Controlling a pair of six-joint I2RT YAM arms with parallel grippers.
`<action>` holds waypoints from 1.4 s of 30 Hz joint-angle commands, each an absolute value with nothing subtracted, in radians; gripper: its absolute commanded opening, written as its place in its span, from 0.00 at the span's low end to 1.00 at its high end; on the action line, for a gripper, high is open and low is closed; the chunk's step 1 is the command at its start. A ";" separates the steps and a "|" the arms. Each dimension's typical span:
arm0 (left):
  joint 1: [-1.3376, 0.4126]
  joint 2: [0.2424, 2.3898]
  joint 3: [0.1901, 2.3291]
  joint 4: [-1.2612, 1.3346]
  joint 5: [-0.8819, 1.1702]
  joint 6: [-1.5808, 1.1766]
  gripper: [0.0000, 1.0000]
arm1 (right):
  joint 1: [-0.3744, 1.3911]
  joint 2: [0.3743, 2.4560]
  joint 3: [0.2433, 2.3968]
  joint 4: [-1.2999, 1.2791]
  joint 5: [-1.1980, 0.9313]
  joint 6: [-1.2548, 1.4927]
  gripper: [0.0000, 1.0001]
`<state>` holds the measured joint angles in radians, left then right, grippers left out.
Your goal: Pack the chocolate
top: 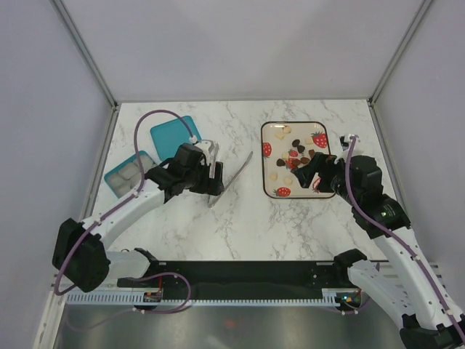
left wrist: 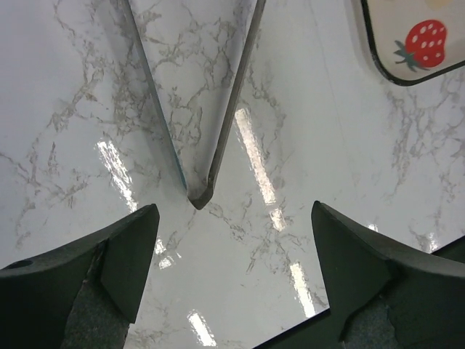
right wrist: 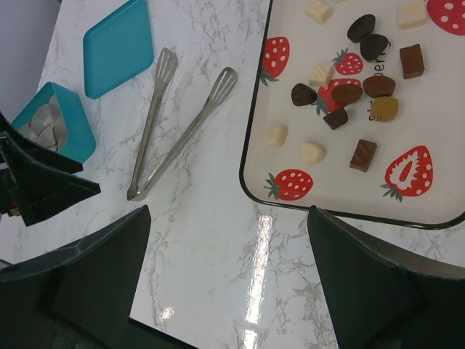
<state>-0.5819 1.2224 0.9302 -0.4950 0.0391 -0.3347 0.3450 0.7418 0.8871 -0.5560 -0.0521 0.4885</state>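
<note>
On the tray [right wrist: 429, 109] lies all the chocolate [right wrist: 411, 60]. The right wrist view shows fourteen pieces: five cream-white, four dark brown and five mid brown. That view cuts off the tray's far end, so the count may fall short. Six red strawberry prints [right wrist: 290, 184] show on the tray. A bit of dark lettering sits among the pieces, too covered to read.

Left of the tray rests one pair of silver tongs [right wrist: 182, 131], its arms spread in a V. Farther left of the tray are one teal lid [right wrist: 116, 47] and one teal container [right wrist: 54, 120] with something pale inside.

The left gripper [left wrist: 232, 240] hangs over the joined end of the tongs, spread wide and holding nothing. The right gripper [right wrist: 227, 240] hangs at the tray's near right corner, also spread wide and empty.

The table [top: 240, 225] is glossy white marble with grey veins, and plain pale walls [top: 240, 43] enclose it.
</note>
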 commanded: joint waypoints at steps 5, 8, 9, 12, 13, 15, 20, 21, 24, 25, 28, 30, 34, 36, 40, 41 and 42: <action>-0.578 1.417 0.979 -0.391 0.049 -0.272 0.92 | 0.348 0.709 0.859 -0.499 -0.078 0.450 0.97; -0.578 1.491 1.005 -0.371 0.041 -0.272 0.91 | 0.350 0.706 0.857 -0.499 -0.080 0.446 0.97; -0.578 1.511 1.014 -0.371 0.040 -0.265 0.91 | 0.348 0.707 0.856 -0.499 -0.084 0.445 0.97; -0.581 1.592 1.068 -0.374 0.018 -0.244 0.90 | 0.350 0.710 0.854 -0.499 -0.098 0.446 0.97; -0.581 1.610 1.092 -0.373 0.012 -0.236 0.90 | 0.348 0.712 0.856 -0.499 -0.100 0.446 0.97; -0.581 1.666 1.132 -0.383 0.003 -0.216 0.89 | 0.348 0.710 0.856 -0.499 -0.097 0.443 0.97; -0.581 1.726 1.172 -0.397 -0.060 -0.178 0.89 | 0.348 0.692 0.854 -0.499 -0.100 0.439 0.97; -0.581 1.742 1.184 -0.399 -0.067 -0.163 0.89 | 0.348 0.687 0.851 -0.499 -0.098 0.436 0.97; -0.581 1.772 1.212 -0.414 -0.086 -0.132 0.90 | 0.348 0.681 0.844 -0.500 -0.097 0.433 0.97; -0.581 1.778 1.216 -0.420 -0.090 -0.126 0.90 | 0.348 0.681 0.842 -0.499 -0.097 0.431 0.97; -0.581 1.810 1.236 -0.440 -0.089 -0.106 0.91 | 0.348 0.675 0.842 -0.502 -0.092 0.426 0.96; -0.581 1.821 1.238 -0.443 -0.080 -0.100 0.90 | 0.350 0.672 0.841 -0.505 -0.083 0.423 0.96; -0.581 1.845 1.230 -0.443 -0.068 -0.095 0.89 | 0.348 0.672 0.842 -0.508 -0.075 0.420 0.96; -0.581 1.855 1.230 -0.443 -0.060 -0.092 0.89 | 0.348 0.673 0.841 -0.508 -0.072 0.420 0.96; -0.583 1.876 1.229 -0.443 -0.052 -0.092 0.87 | 0.350 0.676 0.839 -0.508 -0.068 0.417 0.96; -0.584 1.882 1.229 -0.443 -0.054 -0.094 0.86 | 0.350 0.676 0.839 -0.508 -0.063 0.414 0.96; -0.587 1.887 1.229 -0.442 -0.063 -0.094 0.86 | 0.348 0.676 0.838 -0.508 -0.060 0.414 0.96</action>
<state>-0.5819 1.8641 1.2053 -0.4458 -0.0509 -0.1360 0.3450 0.6815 0.8421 -0.5312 -0.0803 0.4328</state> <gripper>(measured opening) 0.862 0.965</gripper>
